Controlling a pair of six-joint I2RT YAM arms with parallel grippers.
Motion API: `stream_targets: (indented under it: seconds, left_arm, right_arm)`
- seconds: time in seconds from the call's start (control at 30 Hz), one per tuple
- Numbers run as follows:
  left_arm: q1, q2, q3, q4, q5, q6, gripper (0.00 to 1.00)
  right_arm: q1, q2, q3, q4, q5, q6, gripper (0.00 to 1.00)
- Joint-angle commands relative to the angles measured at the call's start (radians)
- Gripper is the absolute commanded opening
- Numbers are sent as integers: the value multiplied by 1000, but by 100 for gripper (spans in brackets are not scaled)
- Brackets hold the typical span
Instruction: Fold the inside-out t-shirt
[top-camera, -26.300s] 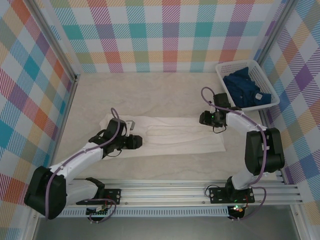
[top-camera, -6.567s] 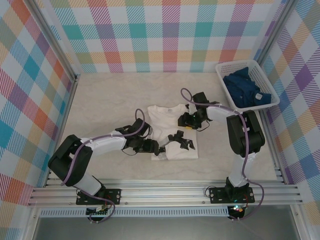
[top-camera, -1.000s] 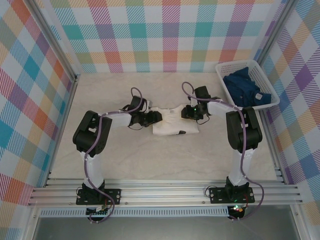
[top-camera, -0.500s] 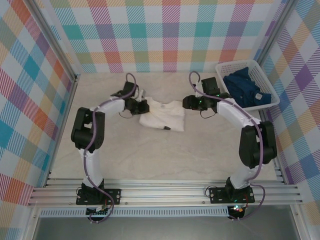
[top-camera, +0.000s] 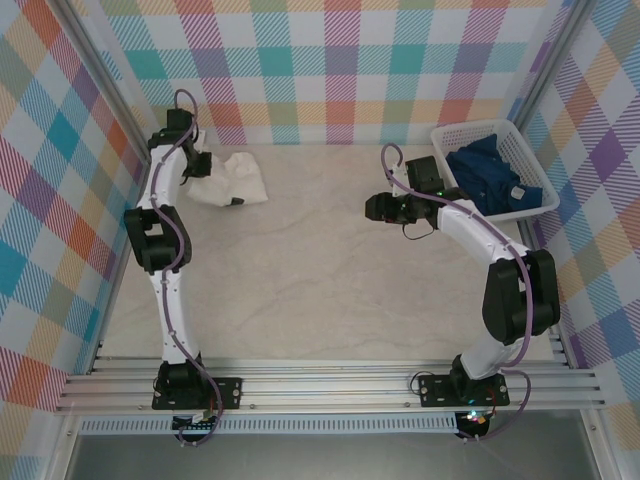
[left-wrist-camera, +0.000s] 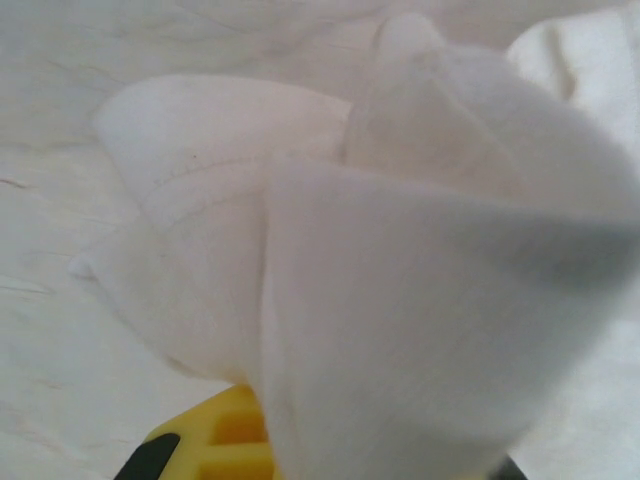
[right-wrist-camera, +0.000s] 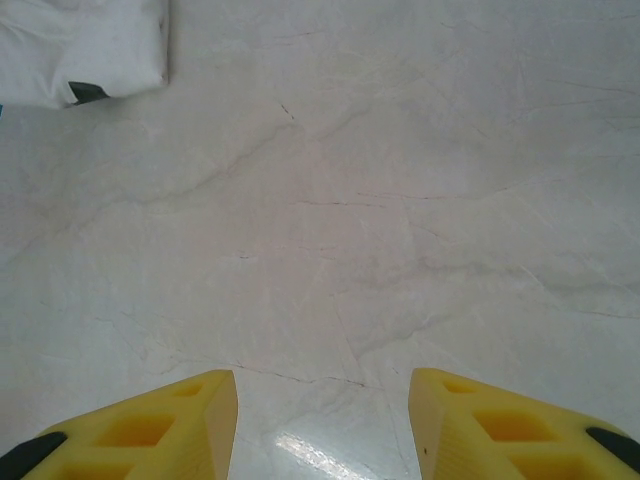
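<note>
Top external view: at the far left corner of the bench (top-camera: 300, 280), the left end effector (top-camera: 197, 166) is clamped tight on the bunched white inside-out t-shirt (top-camera: 232, 181), which lies just right of it. The right end effector (top-camera: 372, 208) hovers right of centre, yellow fingers (right-wrist-camera: 170, 425) parted and holding nothing. A white basket (top-camera: 447, 133) at far right holds a dark blue garment (top-camera: 490, 180).

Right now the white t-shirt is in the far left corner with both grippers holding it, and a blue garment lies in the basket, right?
Not quite: just the left gripper is shut on the white t-shirt; the right gripper stands open over bare table, far from it, as the top view shows. The corner and the blue garment in the basket are right.
</note>
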Motion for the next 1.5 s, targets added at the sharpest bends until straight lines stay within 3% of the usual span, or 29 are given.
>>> stream_targets:
  seconds: [0.0, 0.17, 0.33, 0.43, 0.5, 0.6, 0.7, 0.83, 0.87, 1.03, 1.13, 1.23, 1.4, 1.47]
  left_arm:
    - [25, 80, 125, -113, -163, 110, 6]
    - [30, 139, 148, 51, -336, 174, 23]
    - [28, 189, 278, 76, -526, 111, 58]
    - [29, 110, 266, 18, -516, -2, 70]
    - [29, 19, 199, -19, -441, -109, 72]
    - [21, -240, -124, 78, -274, -251, 74]
    - [1, -557, -577, 317, -117, -369, 82]
    - [-23, -926, -1073, 597, 4, -505, 95]
    - [-29, -1003, -1188, 668, 26, -521, 100]
    - [-66, -1297, -1575, 850, -47, -538, 100]
    - [-72, -1393, -1790, 1037, -121, -505, 100]
    - [-75, -1383, -1964, 1256, -120, -422, 100]
    - [-81, -1194, -2030, 1518, -49, -414, 100]
    - [-103, -1125, -2012, 1544, -95, -378, 100]
  right_arm:
    - [5, 31, -17, -9, -30, 8, 49]
    - [21, 52, -9, -3, -31, 20, 49]
    - [50, 50, 8, -23, -7, 16, 49]
    - [53, 15, -2, -37, 66, -12, 50]
    - [54, -16, -12, -51, 154, -42, 51]
    - [53, -81, -53, -33, 344, -92, 56]
    - [53, -163, -118, 22, 528, -136, 68]
    - [50, -270, -221, 119, 684, -157, 93]
    - [49, -293, -248, 142, 709, -159, 100]
    - [9, -356, -417, 335, 783, -202, 100]
    - [-30, -358, -566, 549, 766, -265, 100]
    - [-60, -329, -677, 749, 753, -331, 100]
    - [-114, -261, -794, 985, 651, -309, 100]
    - [-127, -243, -812, 1052, 620, -321, 100]
